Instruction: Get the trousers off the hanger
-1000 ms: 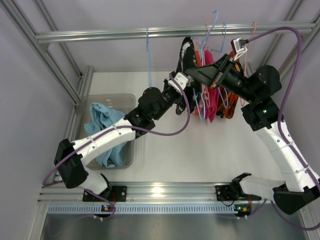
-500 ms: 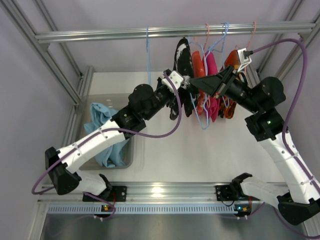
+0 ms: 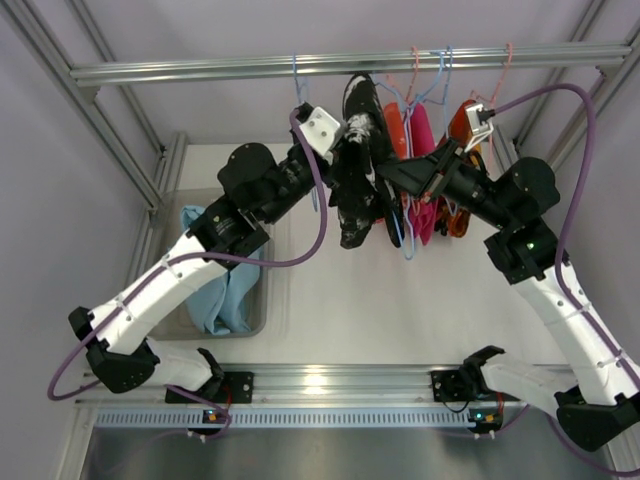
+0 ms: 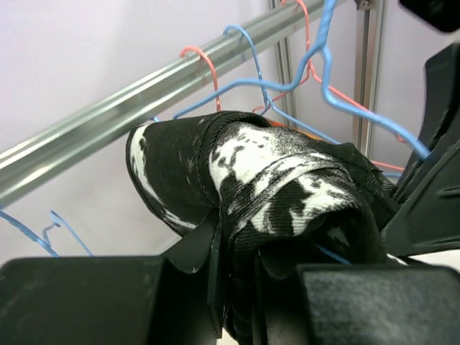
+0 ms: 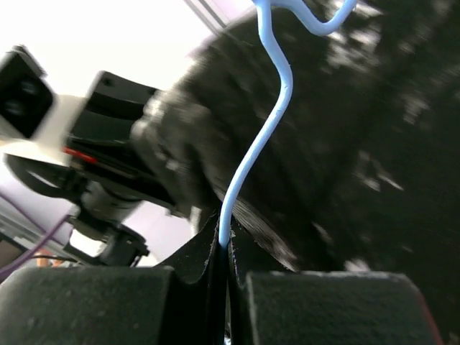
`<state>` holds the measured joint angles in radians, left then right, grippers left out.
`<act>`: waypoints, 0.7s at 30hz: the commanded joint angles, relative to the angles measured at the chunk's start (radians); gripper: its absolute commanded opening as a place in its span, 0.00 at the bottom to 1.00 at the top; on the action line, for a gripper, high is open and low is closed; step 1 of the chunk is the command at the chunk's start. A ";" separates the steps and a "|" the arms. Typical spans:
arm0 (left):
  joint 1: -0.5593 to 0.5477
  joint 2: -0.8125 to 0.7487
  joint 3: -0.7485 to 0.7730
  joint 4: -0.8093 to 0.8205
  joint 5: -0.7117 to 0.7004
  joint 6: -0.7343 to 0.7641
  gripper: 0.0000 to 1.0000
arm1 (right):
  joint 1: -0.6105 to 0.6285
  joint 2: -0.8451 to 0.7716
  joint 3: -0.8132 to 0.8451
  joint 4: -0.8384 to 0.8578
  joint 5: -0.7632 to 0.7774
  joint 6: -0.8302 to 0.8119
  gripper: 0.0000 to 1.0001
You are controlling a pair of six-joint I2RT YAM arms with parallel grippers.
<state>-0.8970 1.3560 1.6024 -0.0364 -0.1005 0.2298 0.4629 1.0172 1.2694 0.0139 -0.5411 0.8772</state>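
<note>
Status: trousers [image 3: 358, 175] (black with white blotches) are off the bench [image 3: 400, 300], hanging bunched up under the rail [image 3: 250, 68], between the two arms. In the left wrist view the fabric sits folded over the blue hanger [image 4: 327, 79], whose hook is off the rail.

Left pincer [image 4: 237, 287] is clamped on a fold of the trousers; cloth fills the narrow gap between its jaws. In the top view it comes in from the left side of the garment.

Right pincer [image 5: 223, 248] is pressed together on the blue hanger wire, which runs up out of the jaws across the black fabric. In the top view it comes in from the right, just beside the trousers.

Pink garment [image 3: 420, 200] and orange garment [image 3: 462, 122] hang right of the trousers on their own hangers. A bare blue hanger [image 3: 297, 90] hangs on the rail to the left. A bin [image 3: 215, 192] at bench left holds a light blue cloth [image 3: 200, 235].
</note>
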 commanded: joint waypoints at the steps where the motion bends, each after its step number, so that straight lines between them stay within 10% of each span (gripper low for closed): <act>1: -0.002 -0.075 0.120 0.171 0.008 0.020 0.00 | 0.014 -0.017 -0.010 0.084 0.035 -0.072 0.00; 21: -0.002 -0.063 0.550 0.133 0.009 0.150 0.00 | 0.014 -0.106 -0.110 -0.012 0.041 -0.158 0.00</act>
<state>-0.8970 1.3510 2.0563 -0.1139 -0.0940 0.3439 0.4629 0.9199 1.1717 0.0029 -0.5098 0.7582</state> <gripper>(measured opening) 0.181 0.003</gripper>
